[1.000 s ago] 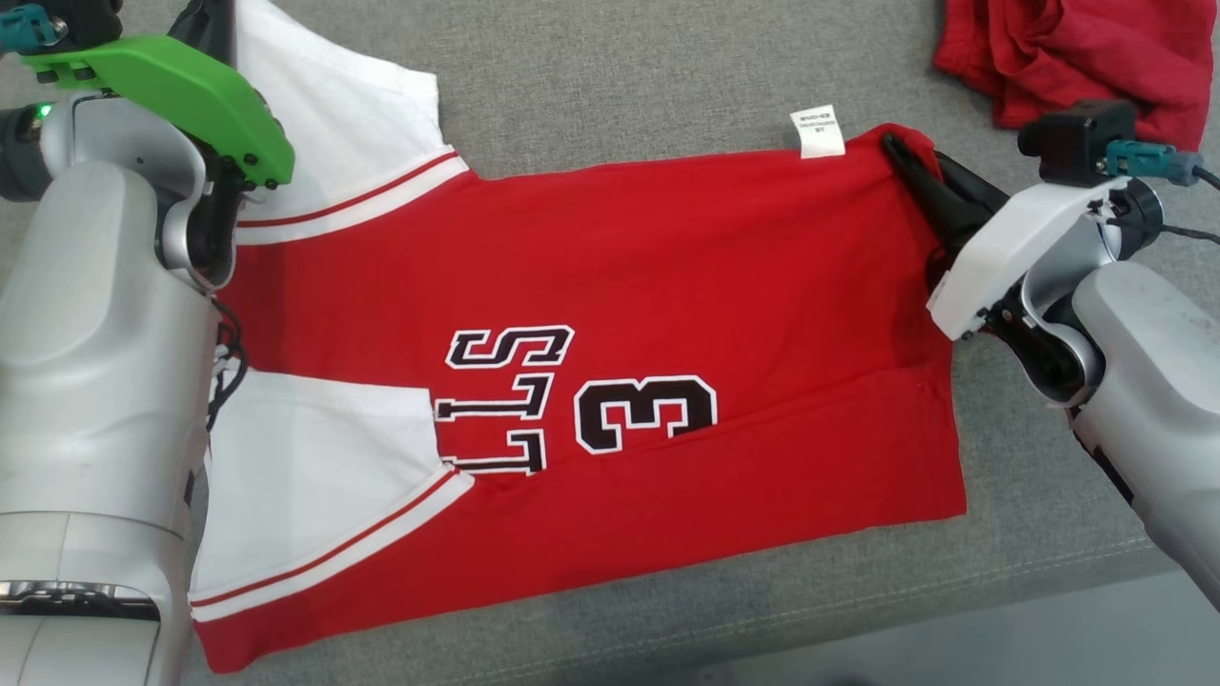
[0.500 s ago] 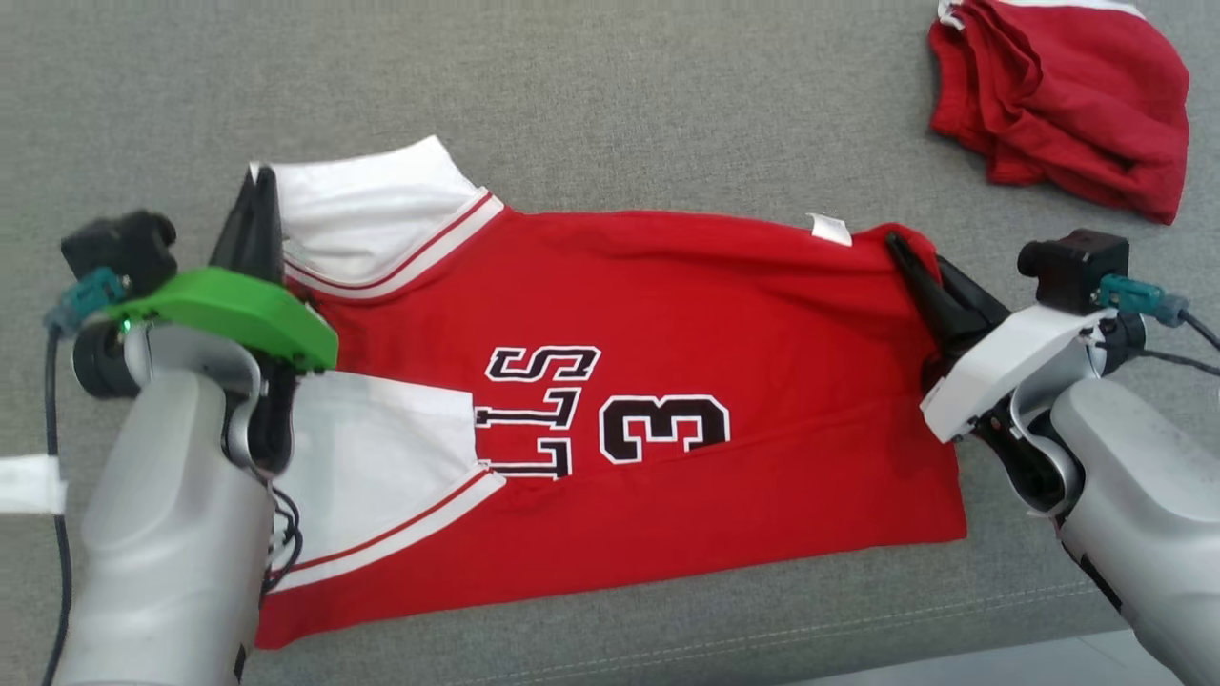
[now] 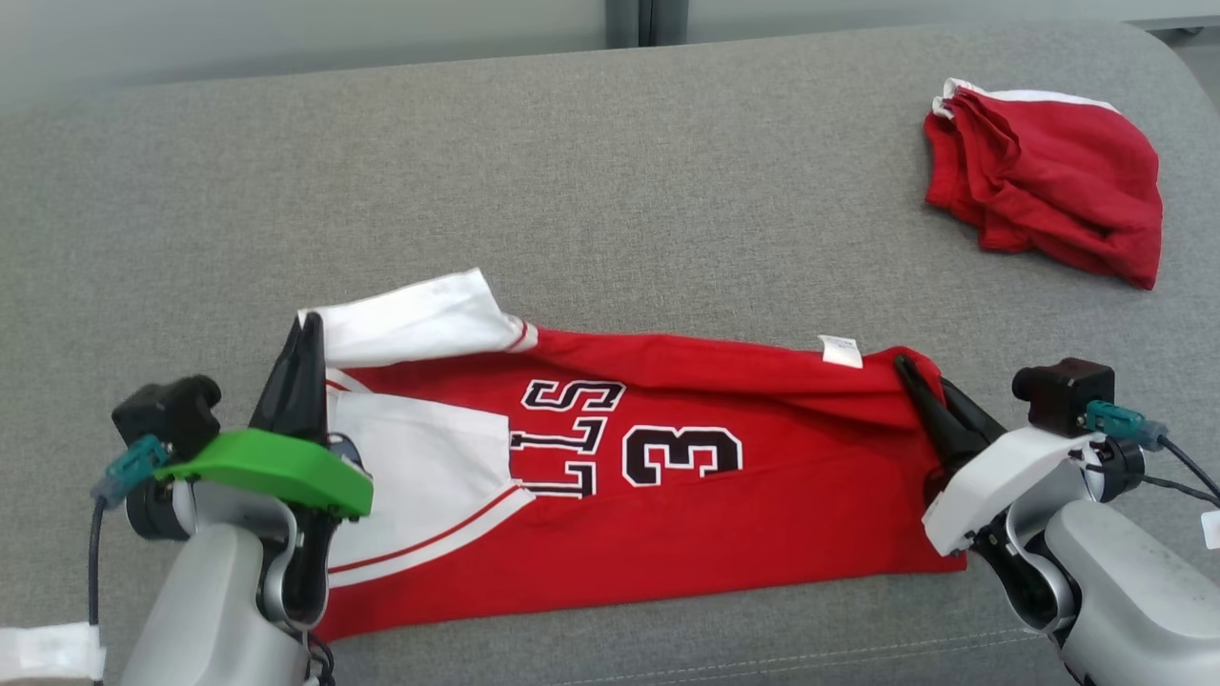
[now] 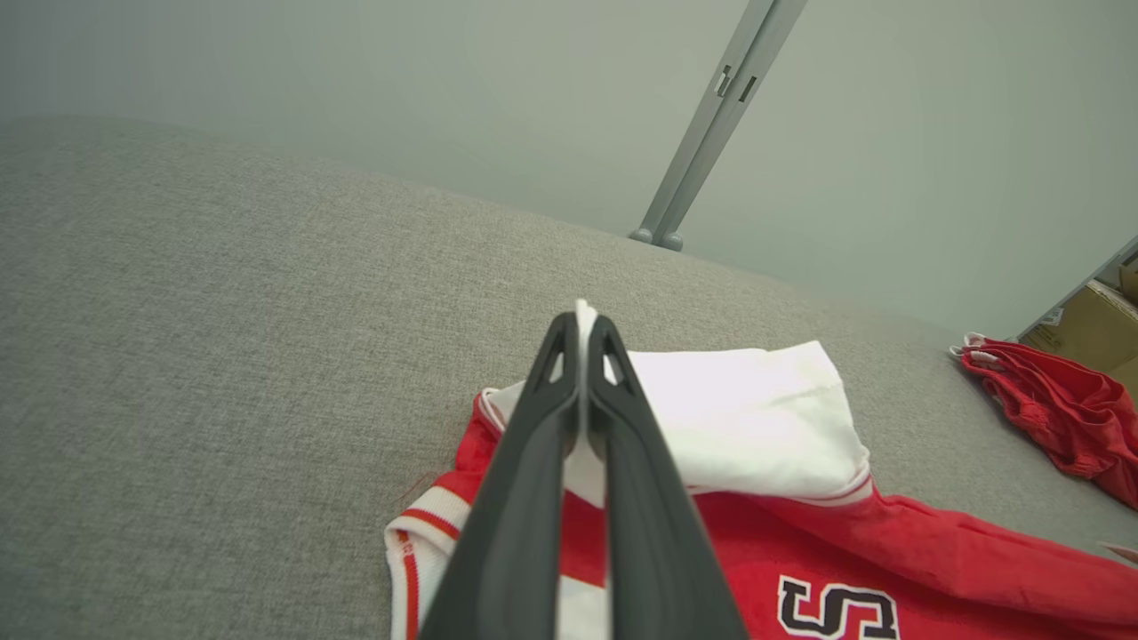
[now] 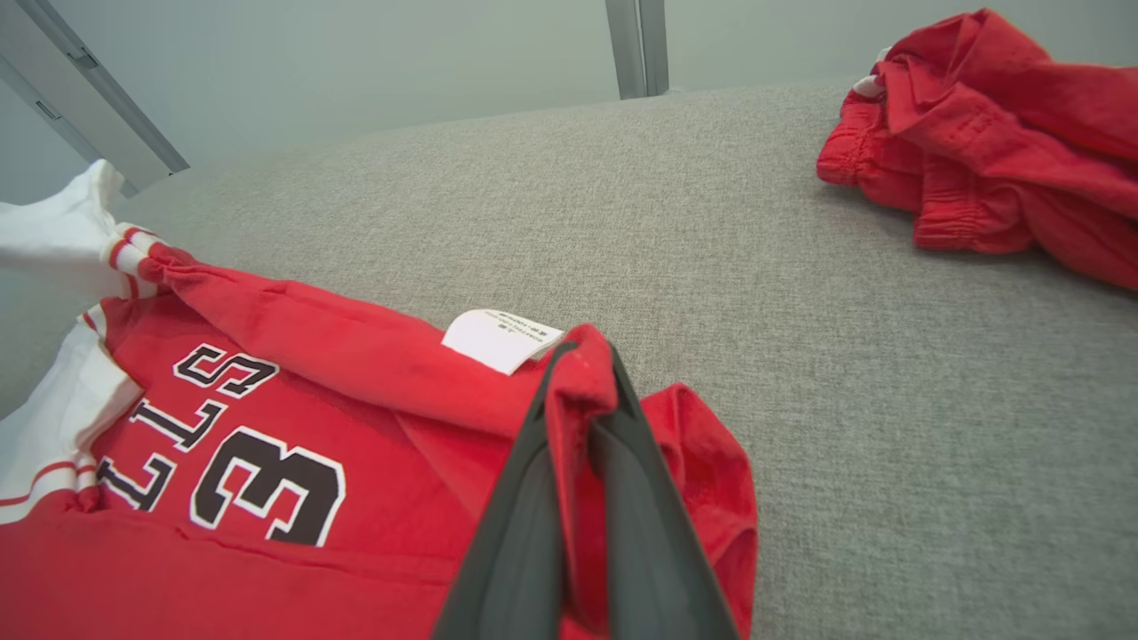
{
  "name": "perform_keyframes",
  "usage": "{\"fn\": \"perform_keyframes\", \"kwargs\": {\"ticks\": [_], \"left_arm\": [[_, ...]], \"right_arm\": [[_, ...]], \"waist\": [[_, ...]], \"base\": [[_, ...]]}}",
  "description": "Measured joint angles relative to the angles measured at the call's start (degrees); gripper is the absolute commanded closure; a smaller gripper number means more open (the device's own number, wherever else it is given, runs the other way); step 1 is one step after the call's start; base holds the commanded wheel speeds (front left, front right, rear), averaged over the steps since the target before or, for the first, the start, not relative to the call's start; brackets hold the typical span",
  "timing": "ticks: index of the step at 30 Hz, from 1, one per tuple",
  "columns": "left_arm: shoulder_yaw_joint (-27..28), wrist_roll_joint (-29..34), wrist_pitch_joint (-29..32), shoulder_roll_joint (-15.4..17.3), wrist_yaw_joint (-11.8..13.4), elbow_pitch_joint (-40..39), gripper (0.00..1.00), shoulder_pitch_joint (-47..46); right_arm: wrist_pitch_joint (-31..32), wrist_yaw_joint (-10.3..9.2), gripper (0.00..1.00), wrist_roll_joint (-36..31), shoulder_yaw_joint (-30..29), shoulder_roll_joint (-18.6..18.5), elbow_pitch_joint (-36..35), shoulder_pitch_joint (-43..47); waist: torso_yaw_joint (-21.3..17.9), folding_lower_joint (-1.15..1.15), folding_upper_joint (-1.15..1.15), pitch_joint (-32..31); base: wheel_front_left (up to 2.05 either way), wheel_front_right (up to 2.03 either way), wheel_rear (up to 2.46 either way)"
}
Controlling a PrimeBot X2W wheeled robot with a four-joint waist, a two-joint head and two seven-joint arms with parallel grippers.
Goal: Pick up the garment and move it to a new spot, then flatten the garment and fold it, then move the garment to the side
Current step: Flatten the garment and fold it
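Note:
The garment (image 3: 762, 495) is a red jersey with white sleeves, a black "3" and black letters, lying crosswise on the grey cushion. My left gripper (image 3: 307, 329) is shut on the white sleeve corner at its left end, with white cloth pinched between the fingers (image 4: 584, 324). My right gripper (image 3: 904, 365) is shut on the red far corner at its right end, where red cloth (image 5: 356, 418) bunches over the closed fingertips (image 5: 582, 356). Both held corners are lifted, and the far edge curls over toward the near side. A white label (image 3: 840, 350) sticks up near the right grip.
A crumpled red cloth pile (image 3: 1048, 181) lies at the far right of the grey cushion (image 3: 572, 171). Beyond the cushion's far edge are a pale wall and a metal post (image 4: 711, 116). A cardboard box (image 4: 1102, 311) shows at the far right.
The head camera has tilted up, shifting the whole picture. Both grippers, still shut, have drawn the garment's far edge toward the near side, so the jersey now looks narrower and partly folded over.

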Motion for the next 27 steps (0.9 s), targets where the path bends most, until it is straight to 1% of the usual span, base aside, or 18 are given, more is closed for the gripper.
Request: {"fn": "perform_keyframes", "kwargs": {"ticks": [5,6,9,10,15,19,22,27], "left_arm": [[-0.12,-0.19,0.01,-0.05,1.03,-3.87,1.0,7.15],[-0.24,-0.41,0.01,-0.13,1.23,-4.66,1.0,8.56],[-0.77,-0.94,0.02,-0.42,1.69,-6.49,1.0,12.4],[-0.82,-1.16,0.02,-0.51,2.08,-7.09,1.0,13.65],[-0.73,-2.45,0.13,-0.48,3.07,-9.8,1.0,18.92],[-0.93,-2.54,1.67,-0.45,4.0,-12.55,1.0,21.49],[-1.08,-3.18,2.25,-0.41,4.07,-13.41,1.0,23.41],[-0.23,-4.04,3.37,-0.22,5.21,-15.51,1.0,25.83]], "right_arm": [[0.0,-0.98,1.0,-2.83,-0.88,-0.1,-2.6,1.7],[0.0,-1.32,1.0,-3.55,-1.18,-0.34,-3.24,1.89],[-0.01,-1.54,1.0,-4.91,-2.16,-1.09,-4.39,3.38],[-0.01,-1.93,1.0,-4.98,-2.37,-1.18,-4.67,4.22],[0.0,-1.94,1.0,-7.42,-2.3,-1.22,-5.26,7.87],[-0.01,-1.94,1.0,-8.89,-2.46,-1.51,-5.63,9.68],[0.0,-1.91,1.0,-11.14,-1.99,-1.62,-5.55,10.37],[0.0,-1.91,1.0,-13.55,-2.68,-1.71,-5.63,10.98]], "waist": [[0.46,0.0,0.0,-1.6],[0.55,0.0,0.0,-1.82],[0.81,0.0,0.0,-2.38],[0.87,0.0,0.0,-2.56],[0.78,0.0,0.0,-3.31],[0.52,0.0,0.0,-3.39],[0.24,0.0,0.0,-3.39],[-0.2,0.0,0.0,-3.35]], "base": [[0.0,0.0,0.0],[0.0,0.0,0.0],[0.0,0.0,0.0],[0.0,0.0,0.0],[0.0,0.0,0.0],[0.0,0.0,0.0],[0.0,0.0,0.0],[0.0,0.0,0.0]]}}
